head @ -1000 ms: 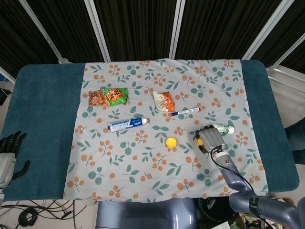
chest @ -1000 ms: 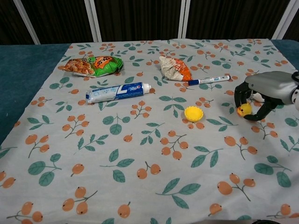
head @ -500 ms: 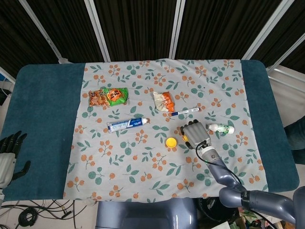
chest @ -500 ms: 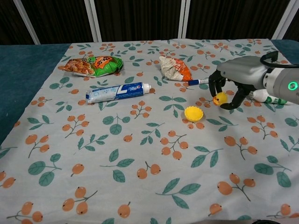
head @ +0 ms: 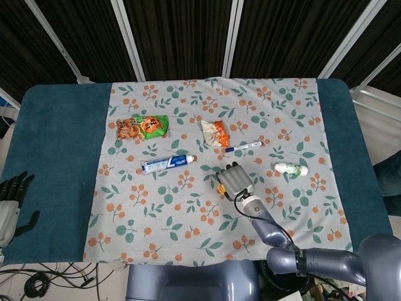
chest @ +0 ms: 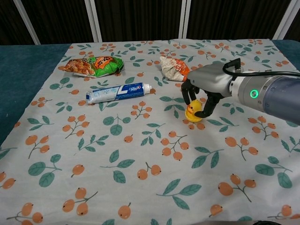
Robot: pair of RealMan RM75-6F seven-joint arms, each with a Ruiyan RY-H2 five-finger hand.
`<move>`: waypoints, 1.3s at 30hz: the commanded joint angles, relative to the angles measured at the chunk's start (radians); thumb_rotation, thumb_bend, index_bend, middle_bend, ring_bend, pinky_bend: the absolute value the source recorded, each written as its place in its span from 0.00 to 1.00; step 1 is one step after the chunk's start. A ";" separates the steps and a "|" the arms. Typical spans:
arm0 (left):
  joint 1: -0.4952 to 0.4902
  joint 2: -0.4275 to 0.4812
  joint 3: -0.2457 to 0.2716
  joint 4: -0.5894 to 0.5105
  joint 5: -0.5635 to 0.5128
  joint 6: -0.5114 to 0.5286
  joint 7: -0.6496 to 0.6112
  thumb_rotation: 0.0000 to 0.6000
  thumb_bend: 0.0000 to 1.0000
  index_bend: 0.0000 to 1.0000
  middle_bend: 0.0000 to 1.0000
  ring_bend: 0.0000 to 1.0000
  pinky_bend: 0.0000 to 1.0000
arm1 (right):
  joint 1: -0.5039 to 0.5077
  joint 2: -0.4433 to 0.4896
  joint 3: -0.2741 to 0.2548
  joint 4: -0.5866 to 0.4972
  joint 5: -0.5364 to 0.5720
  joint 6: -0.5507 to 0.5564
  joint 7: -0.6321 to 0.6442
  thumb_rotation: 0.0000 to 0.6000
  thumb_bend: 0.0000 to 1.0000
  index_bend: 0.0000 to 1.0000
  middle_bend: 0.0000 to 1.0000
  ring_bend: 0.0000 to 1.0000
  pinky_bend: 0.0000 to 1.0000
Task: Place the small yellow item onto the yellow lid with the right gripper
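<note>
The head view looks almost straight down from high above, taking in the whole table and the dark curtains behind it. The chest view sits low at the near edge, facing forward across the patterned cloth, much closer. Both views share the toothpaste tube, the snack bags and the right hand.

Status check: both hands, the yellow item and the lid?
Right hand holds small yellow duck directly over yellow lid; contact unclear. Left hand idle at table edge, fingers apart. Hand and duck blocking the lid from view.
</note>
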 commanded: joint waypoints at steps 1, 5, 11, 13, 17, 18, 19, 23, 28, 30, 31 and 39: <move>-0.002 0.003 -0.001 0.000 -0.002 -0.004 -0.006 1.00 0.39 0.00 0.00 0.00 0.08 | 0.008 -0.010 -0.005 0.005 0.012 0.007 -0.010 1.00 0.32 0.48 0.44 0.29 0.24; -0.004 0.004 -0.001 0.001 0.000 -0.006 -0.006 1.00 0.39 0.00 0.00 0.00 0.08 | 0.015 -0.021 -0.012 0.017 0.024 0.010 -0.016 1.00 0.32 0.48 0.44 0.29 0.24; -0.004 0.005 -0.003 -0.001 -0.005 -0.007 -0.008 1.00 0.39 0.00 0.00 0.00 0.08 | 0.018 -0.022 -0.021 0.028 0.031 0.022 -0.016 1.00 0.32 0.48 0.44 0.29 0.24; -0.003 0.005 -0.002 -0.001 -0.004 -0.007 -0.007 1.00 0.39 0.00 0.00 0.00 0.08 | 0.018 -0.018 -0.023 0.028 0.033 0.023 -0.012 1.00 0.32 0.48 0.44 0.29 0.24; -0.003 0.005 -0.002 -0.002 -0.004 -0.006 -0.005 1.00 0.39 0.00 0.00 0.00 0.08 | 0.018 -0.013 -0.030 0.028 0.037 0.022 -0.007 1.00 0.32 0.48 0.42 0.29 0.24; -0.003 0.005 -0.002 -0.002 -0.004 -0.006 -0.005 1.00 0.39 0.00 0.00 0.00 0.08 | 0.019 -0.010 -0.032 0.027 0.038 0.020 -0.005 1.00 0.31 0.48 0.41 0.29 0.24; -0.003 0.005 -0.002 -0.002 -0.005 -0.005 -0.005 1.00 0.39 0.00 0.00 0.00 0.08 | 0.019 -0.008 -0.034 0.026 0.038 0.019 -0.003 1.00 0.31 0.46 0.40 0.29 0.24; -0.004 0.004 -0.002 -0.002 -0.005 -0.007 -0.002 1.00 0.39 0.00 0.00 0.00 0.08 | 0.020 -0.001 -0.035 0.019 0.033 0.017 0.008 1.00 0.28 0.37 0.34 0.29 0.24; -0.004 0.004 -0.002 -0.002 -0.007 -0.007 -0.003 1.00 0.39 0.00 0.00 0.00 0.08 | 0.023 0.000 -0.036 0.012 0.025 0.021 0.020 1.00 0.26 0.31 0.29 0.28 0.24; -0.004 0.005 -0.002 -0.002 -0.007 -0.007 -0.003 1.00 0.39 0.00 0.00 0.00 0.08 | 0.025 -0.001 -0.039 0.011 0.028 0.020 0.020 1.00 0.26 0.30 0.27 0.28 0.24; -0.004 0.005 -0.002 -0.002 -0.006 -0.007 -0.003 1.00 0.39 0.00 0.00 0.00 0.08 | 0.025 -0.001 -0.040 0.011 0.029 0.020 0.020 1.00 0.25 0.29 0.25 0.28 0.24; -0.004 0.005 -0.003 0.002 -0.007 -0.007 -0.007 1.00 0.39 0.00 0.00 0.00 0.08 | 0.025 0.022 -0.034 -0.022 0.017 0.043 0.034 1.00 0.24 0.26 0.19 0.25 0.24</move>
